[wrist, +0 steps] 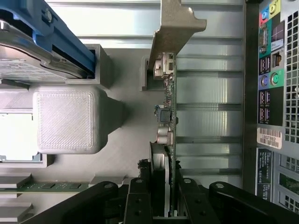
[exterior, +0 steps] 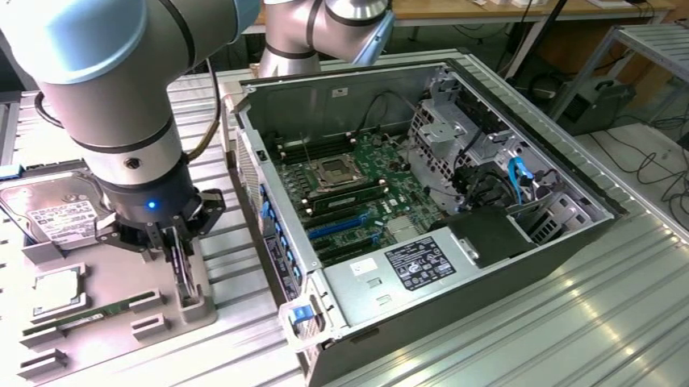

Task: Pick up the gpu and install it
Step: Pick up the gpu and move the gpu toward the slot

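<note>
Bare table (wrist: 210,122) strip between gpu (wrist: 169,112) and computer case (wrist: 273,100)

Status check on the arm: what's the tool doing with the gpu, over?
Tool closed on gpu. It stands on edge in grey holder. Open computer case alongside, on the exterior view's right.
</note>
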`<state>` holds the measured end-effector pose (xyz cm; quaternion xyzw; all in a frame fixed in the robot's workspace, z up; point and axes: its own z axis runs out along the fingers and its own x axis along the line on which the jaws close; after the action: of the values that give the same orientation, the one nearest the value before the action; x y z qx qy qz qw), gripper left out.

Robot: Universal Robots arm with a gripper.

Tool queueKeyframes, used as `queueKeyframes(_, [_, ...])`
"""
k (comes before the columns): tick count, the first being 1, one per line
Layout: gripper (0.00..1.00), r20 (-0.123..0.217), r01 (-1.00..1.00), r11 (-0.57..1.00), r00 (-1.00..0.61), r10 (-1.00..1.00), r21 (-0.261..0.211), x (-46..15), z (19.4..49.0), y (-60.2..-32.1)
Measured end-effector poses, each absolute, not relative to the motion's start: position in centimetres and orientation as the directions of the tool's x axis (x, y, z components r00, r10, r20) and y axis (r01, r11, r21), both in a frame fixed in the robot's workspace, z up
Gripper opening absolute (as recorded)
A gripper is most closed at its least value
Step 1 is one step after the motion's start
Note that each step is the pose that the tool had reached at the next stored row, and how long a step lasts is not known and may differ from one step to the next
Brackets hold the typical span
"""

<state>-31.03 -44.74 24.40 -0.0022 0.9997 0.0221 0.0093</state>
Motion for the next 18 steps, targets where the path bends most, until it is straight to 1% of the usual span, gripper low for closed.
queueKeyframes(18, [0.27,-0.019,-0.005,0.999,-1.0,-0.004,0.044,-31.0,26.2,-44.7])
